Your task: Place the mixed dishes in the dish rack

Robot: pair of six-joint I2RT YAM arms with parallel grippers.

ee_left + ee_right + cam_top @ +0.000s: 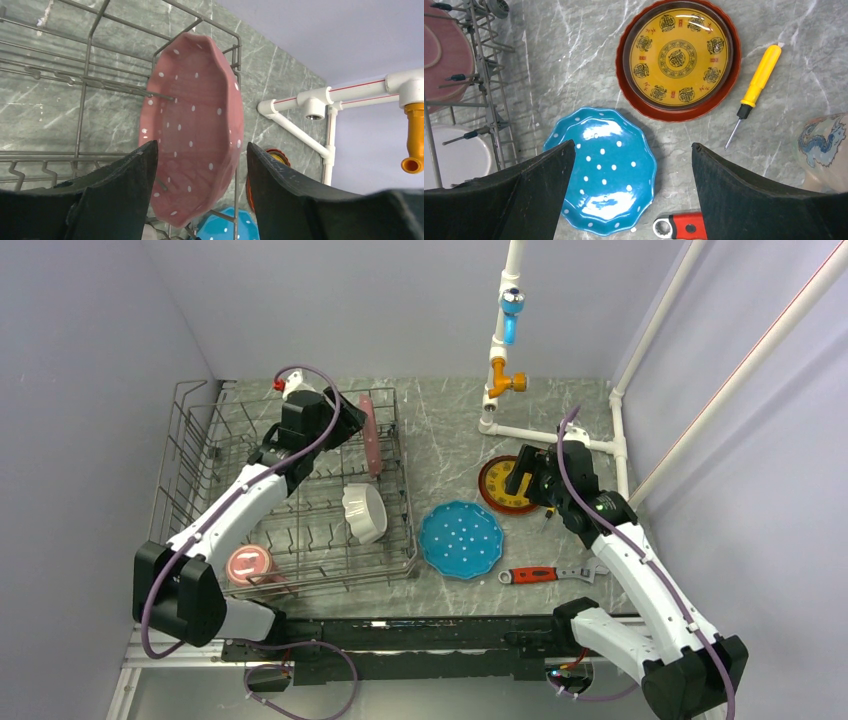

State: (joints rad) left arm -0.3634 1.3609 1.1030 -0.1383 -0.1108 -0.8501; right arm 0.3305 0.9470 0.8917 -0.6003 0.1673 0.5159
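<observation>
On the table's left half, dish rack [200, 430]: it holds three dishes, and two plates lie outside on its right.
Left gripper [201, 147]: the fingers are spread on either side of the pink scalloped plate. One could snag the rim on pulling away.
Right gripper [632, 147]: it hangs spread wide and empty over the red-brown plate.
Pink scalloped plate [369, 435]: it stands on edge at the rack's far right corner. If it is not seated between tines, it may tip or roll.
Blue plate [460, 539]: it lies flat just right of the rack. The low rim is likely to slip, or the plate may be shoved into the wires.
Red-brown plate [495, 485]: it lies flat, farther right.
White scalloped bowl [365, 512]: it sits mid-rack, where a toppling plate could strike it.
Pink mug [250, 565]: it stands in the rack's near left corner.
Red-handled wrench [540, 575]: it lies close to the blue plate and is easily knocked.
Yellow screwdriver [756, 80]: it lies beside the red-brown plate and could be swept along.
</observation>
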